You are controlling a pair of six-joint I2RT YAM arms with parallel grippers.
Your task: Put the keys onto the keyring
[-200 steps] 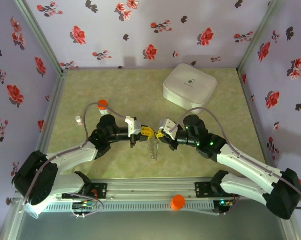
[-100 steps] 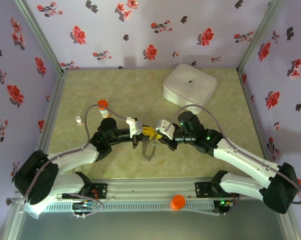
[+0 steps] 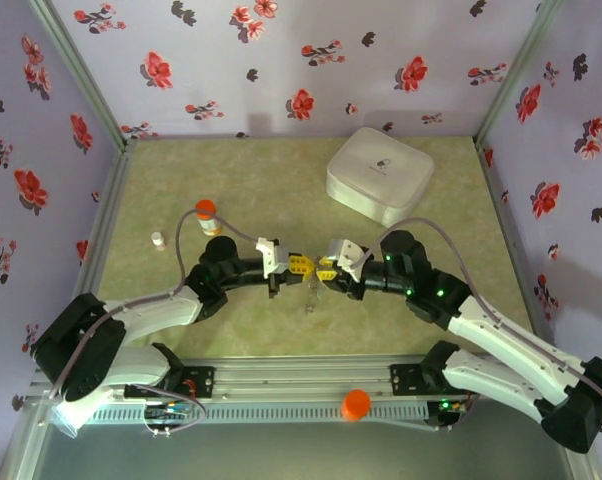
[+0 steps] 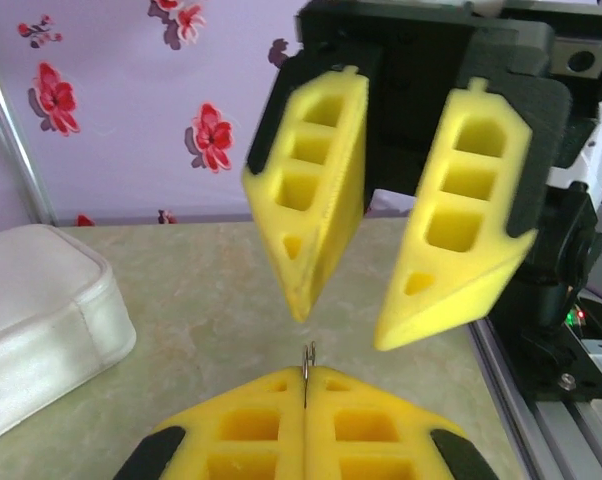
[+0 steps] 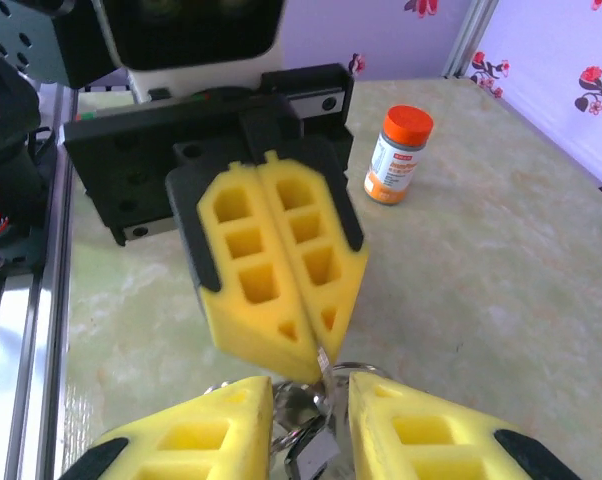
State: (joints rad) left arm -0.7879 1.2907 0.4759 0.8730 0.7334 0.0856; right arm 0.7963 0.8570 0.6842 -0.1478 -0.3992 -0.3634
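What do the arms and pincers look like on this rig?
Left arm and right arm: white shells low down, black joints and wrists, a grey cable looping along each. Green lights on the right one. Left pincer and right pincer: yellow wedge fingers with square cut-outs, black mounts.

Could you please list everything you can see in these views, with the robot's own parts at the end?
box: one, white, far right part of the table.
vial: one, orange cap, left of centre, beside the left arm.
small cylinder: one, white, left of the vial.
round object: one, orange, on the front rail.
keyring: one, grey metal, pinched at the left gripper's tips, hanging between the grippers.
keys: grey metal, hanging with the keyring; count unclear.
table: one, pale green.
walls: lilac with red flowers, on three sides.
left gripper: yellow fingers, shut on the keyring.
right gripper: yellow fingers, open, facing the left one.
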